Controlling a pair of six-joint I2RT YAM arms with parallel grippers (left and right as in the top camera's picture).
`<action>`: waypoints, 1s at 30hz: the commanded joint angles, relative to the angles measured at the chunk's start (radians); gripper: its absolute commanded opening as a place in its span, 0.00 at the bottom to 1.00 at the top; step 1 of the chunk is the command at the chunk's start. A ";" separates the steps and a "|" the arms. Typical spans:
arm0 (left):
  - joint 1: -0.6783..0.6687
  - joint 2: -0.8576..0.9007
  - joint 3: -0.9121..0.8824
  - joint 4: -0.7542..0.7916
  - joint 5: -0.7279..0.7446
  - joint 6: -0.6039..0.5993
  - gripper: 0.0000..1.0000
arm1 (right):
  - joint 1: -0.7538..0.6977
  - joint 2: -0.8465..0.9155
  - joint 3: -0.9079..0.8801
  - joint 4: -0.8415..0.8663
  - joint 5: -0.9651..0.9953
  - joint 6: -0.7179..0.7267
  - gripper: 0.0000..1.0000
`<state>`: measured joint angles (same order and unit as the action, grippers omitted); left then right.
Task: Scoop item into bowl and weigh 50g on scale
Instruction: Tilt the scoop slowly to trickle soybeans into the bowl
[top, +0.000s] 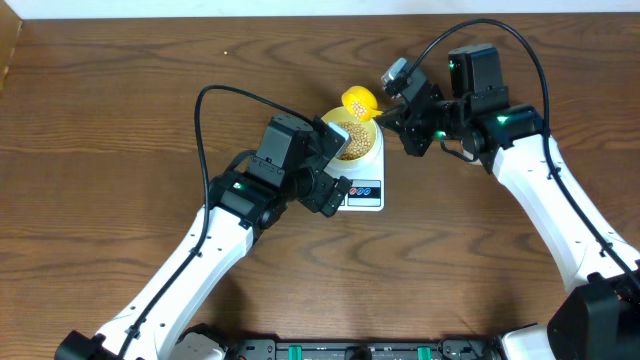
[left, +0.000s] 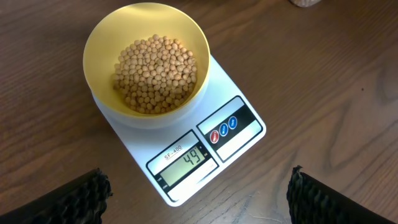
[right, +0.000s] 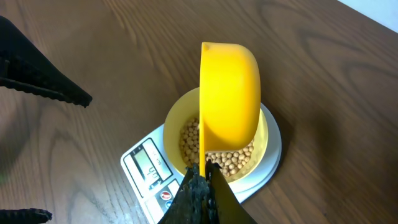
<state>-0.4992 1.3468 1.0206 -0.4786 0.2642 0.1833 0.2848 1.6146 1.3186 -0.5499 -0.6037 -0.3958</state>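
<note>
Beans (left: 155, 74) are sitting in the bowl (left: 98, 38) on the scale (left: 227, 93), display (left: 186, 163) showing 49. My right fingers (right: 200, 198) are clamping the yellow scoop (right: 229, 93) over the bowl; left fingers (left: 68, 199) are hanging wide apart.

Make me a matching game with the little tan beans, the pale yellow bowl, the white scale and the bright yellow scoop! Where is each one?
Things:
1. small round tan beans
2. pale yellow round bowl
3. white digital scale
4. bright yellow plastic scoop

Places:
a. pinched in the right gripper
b. resting on the brown wooden table
c. sitting on the scale
d. piled inside the bowl

Pairs: 1-d, 2-c, 3-b, 4-a.
</note>
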 joint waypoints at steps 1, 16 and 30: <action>0.004 0.006 -0.008 -0.003 0.012 -0.002 0.93 | 0.005 -0.011 -0.004 0.000 -0.004 -0.013 0.01; 0.004 0.006 -0.008 -0.003 0.012 -0.002 0.93 | 0.005 -0.011 -0.004 -0.004 -0.003 0.014 0.01; 0.004 0.006 -0.008 -0.003 0.012 -0.002 0.93 | 0.004 -0.011 -0.004 -0.004 -0.001 0.101 0.01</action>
<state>-0.4992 1.3468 1.0206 -0.4786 0.2642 0.1833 0.2848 1.6146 1.3186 -0.5556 -0.6014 -0.3527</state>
